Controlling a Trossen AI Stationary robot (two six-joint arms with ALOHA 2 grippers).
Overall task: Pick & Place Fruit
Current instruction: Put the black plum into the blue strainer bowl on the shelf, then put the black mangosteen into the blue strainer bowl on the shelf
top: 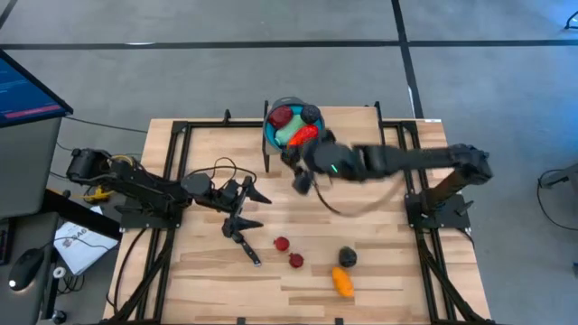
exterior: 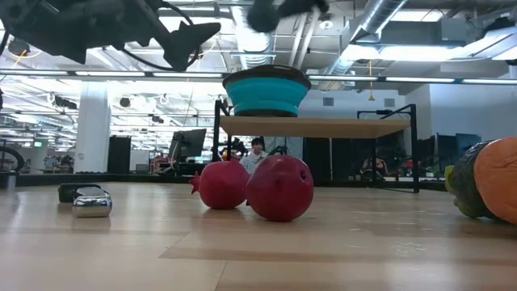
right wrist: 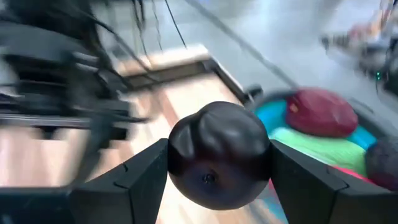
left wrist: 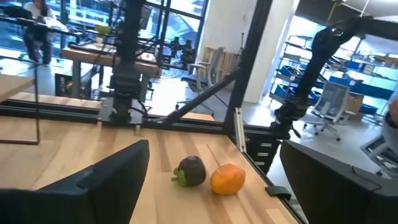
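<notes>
Now R fingers (right wrist: 217, 180) pinching dark fruit (right wrist: 217, 154) by bowl (top: 271, 134); L fingers (top: 256, 209) spread.

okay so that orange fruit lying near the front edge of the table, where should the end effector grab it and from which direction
Probably best from straight above, closing across the narrow middle of the orange fruit. It lies flat and elongated on the table, so its short width suits the fingers. The dark fruit sits close on its far side; keeping the fingers across the width, away from that neighbour, seems safest.
</notes>
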